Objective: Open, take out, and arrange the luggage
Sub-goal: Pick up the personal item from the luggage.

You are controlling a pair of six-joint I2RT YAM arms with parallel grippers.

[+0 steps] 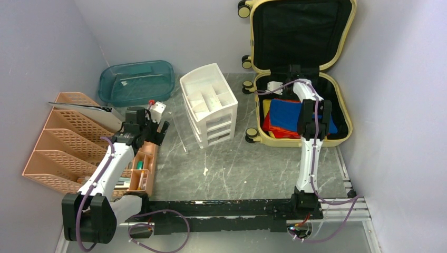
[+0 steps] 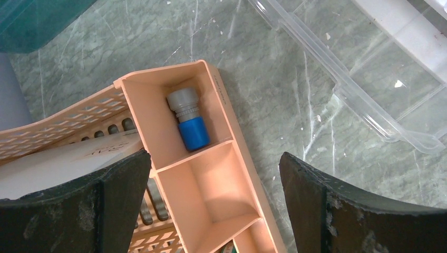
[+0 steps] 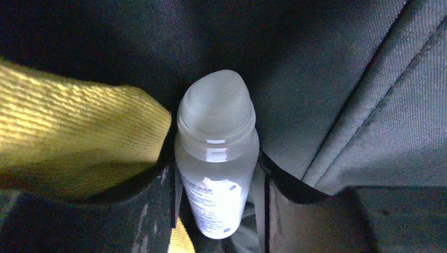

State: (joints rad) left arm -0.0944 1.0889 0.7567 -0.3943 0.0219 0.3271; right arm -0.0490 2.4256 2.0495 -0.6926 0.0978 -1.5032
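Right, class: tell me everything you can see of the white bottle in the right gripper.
The bottle looks like translucent white plastic, with a rounded cap and a printed label lower down. The right gripper holds it, one finger touching each side, cap pointing away. It is inside the luggage, with black fabric lining behind, beside a yellow cloth.

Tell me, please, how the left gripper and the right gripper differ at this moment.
The left gripper is open and empty; the right gripper is shut on a white bottle. The left gripper hangs over the peach organizer; the right gripper reaches inside the luggage. Both have dark fingers.
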